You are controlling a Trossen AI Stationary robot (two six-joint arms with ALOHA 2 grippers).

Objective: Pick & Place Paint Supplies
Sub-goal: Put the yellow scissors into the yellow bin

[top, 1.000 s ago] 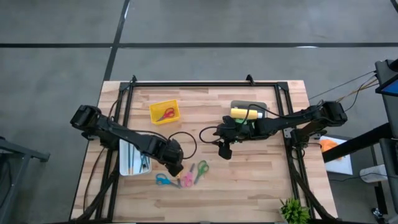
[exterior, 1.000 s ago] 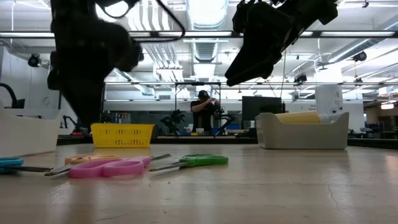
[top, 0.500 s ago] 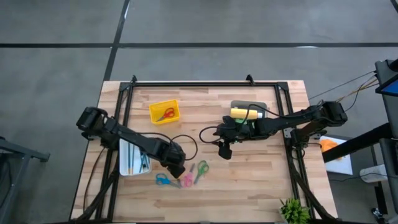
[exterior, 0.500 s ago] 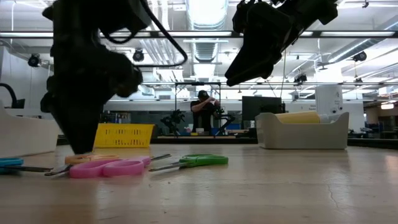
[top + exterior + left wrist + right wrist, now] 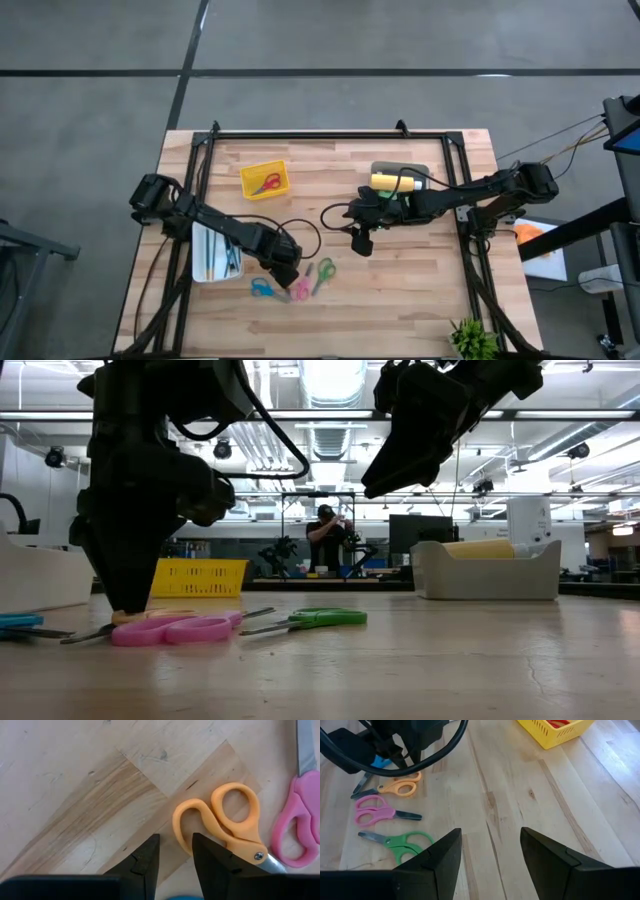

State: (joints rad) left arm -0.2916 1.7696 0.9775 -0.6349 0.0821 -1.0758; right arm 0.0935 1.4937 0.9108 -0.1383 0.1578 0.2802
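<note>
A yellow paint bottle [image 5: 391,181] lies in a grey tray [image 5: 420,171] at the far right, with something green beside it. Thin stick-like supplies lie in a white tray [image 5: 205,255] at the left. My left gripper [image 5: 175,855] points straight down, open, low over a cluster of scissors. Its fingertips stand at the orange scissors' handle loop [image 5: 182,827]. My right gripper [image 5: 360,243] hangs open above mid-table, in front of the grey tray, with nothing between its fingers. My left gripper comes from above, pointing down, at the outer loop of the orange scissors' handle [image 5: 186,837]. One fingertip [image 5: 212,857] covers part of that loop. I cannot tell whether it touches. The scissors lie flat on the table.
Pink scissors [image 5: 300,820], green scissors [image 5: 323,272] and blue scissors [image 5: 262,290] lie beside the orange pair. A yellow basket [image 5: 264,180] with red scissors stands at the far left. A small plant [image 5: 472,340] sits at the near right corner. A black cable [image 5: 300,228] loops over mid-table.
My left gripper has sunk toward the table onto the scissors cluster, still open, most of the drop in the first half second. The orange and blue scissors have shifted slightly; the others have not moved.
</note>
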